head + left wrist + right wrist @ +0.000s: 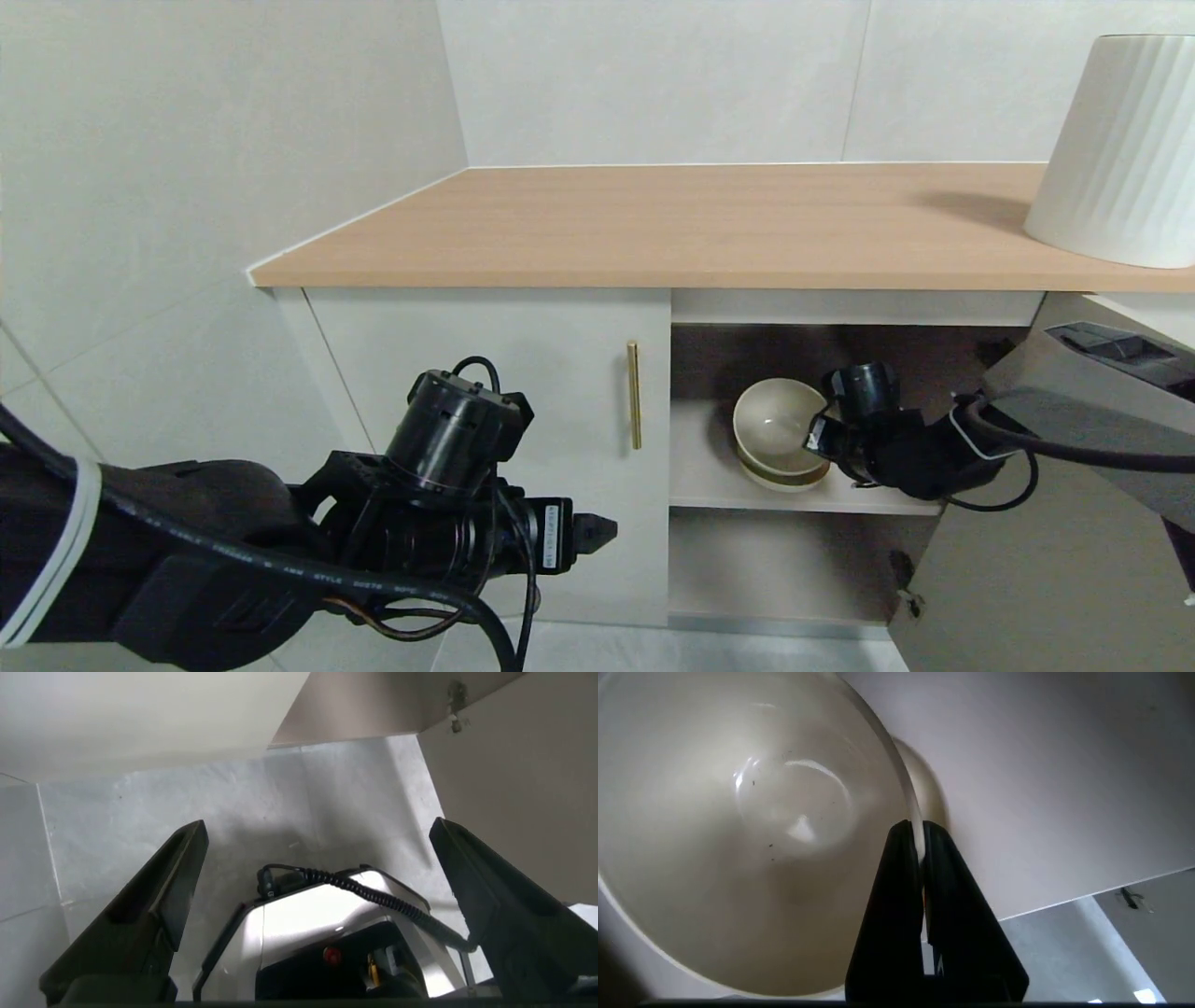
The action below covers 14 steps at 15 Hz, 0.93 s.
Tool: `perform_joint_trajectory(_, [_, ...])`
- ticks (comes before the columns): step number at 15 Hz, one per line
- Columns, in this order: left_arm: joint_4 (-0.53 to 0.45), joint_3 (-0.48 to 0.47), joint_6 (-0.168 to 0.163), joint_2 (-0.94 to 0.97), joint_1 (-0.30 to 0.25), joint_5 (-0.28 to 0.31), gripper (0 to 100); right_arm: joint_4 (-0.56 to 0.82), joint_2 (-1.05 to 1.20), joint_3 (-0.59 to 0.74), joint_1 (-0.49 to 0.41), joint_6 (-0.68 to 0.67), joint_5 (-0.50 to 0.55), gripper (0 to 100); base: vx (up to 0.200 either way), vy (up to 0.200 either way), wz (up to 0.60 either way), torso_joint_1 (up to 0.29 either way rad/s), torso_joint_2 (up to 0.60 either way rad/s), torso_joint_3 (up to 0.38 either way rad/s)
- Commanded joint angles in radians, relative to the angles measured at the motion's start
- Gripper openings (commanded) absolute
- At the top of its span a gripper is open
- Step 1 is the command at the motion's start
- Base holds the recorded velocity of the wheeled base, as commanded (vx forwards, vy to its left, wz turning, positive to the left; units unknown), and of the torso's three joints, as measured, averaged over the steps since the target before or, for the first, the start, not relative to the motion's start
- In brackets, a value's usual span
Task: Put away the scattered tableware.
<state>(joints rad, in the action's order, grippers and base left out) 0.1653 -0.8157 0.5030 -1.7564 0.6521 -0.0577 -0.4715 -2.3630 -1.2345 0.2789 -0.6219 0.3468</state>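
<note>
Inside the open cabinet, a cream bowl [778,426] is tilted on its edge above a second bowl [782,475] lying on the shelf [709,476]. My right gripper [822,439] reaches into the cabinet and is shut on the tilted bowl's rim. In the right wrist view the black fingers [910,891] pinch the thin rim of the cream bowl [738,812]. My left gripper [597,534] hangs low in front of the shut left cabinet door, pointing down at the floor. Its fingers [159,910] stand wide apart with nothing between them.
A wooden countertop [672,224] runs above the cabinet, with a white ribbed lampshade [1125,149] at its right end. The left door [495,411] with a brass handle [634,394] is shut. The right door [1027,579] hangs open. A lower shelf [775,569] lies beneath.
</note>
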Motion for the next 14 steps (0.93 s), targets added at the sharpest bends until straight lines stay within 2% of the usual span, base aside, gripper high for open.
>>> perform_joint_trajectory(1, [0.0,0.0,0.002,-0.002,0.0,-0.001,100,-0.001,-0.01,-0.003,0.0,0.001,-0.002,0,0.0,0.0,0.0,0.0,0.0,0.0])
perform_joint_trajectory(2, [0.0,0.001,0.0,-0.002,0.0,-0.001,100,-0.001,-0.01,-0.003,0.0,0.001,0.0,0,0.0,0.0,0.0,0.0,0.0,0.0])
perform_joint_trajectory(3, [0.0,0.0,0.002,-0.002,0.0,-0.001,100,0.001,-0.009,-0.002,0.0,0.001,0.0,100,0.0,0.0,0.0,0.0,0.0,0.0])
perform_joint_trajectory(10, [0.002,0.0,0.002,0.005,-0.008,-0.002,100,0.025,0.024,0.018,0.013,0.001,-0.012,100,0.0,0.0,0.0,0.0,0.0,0.0])
perform_joint_trajectory(13, [-0.001,0.006,0.0,0.098,-0.022,-0.002,100,0.053,0.156,0.133,0.043,0.018,-0.055,100,0.0,0.0,0.0,0.0,0.0,0.0])
perform_joint_trajectory(14, [-0.012,0.029,-0.003,0.186,-0.032,-0.001,100,0.116,0.28,0.207,0.069,0.057,-0.108,100,0.0,0.0,0.0,0.0,0.0,0.0])
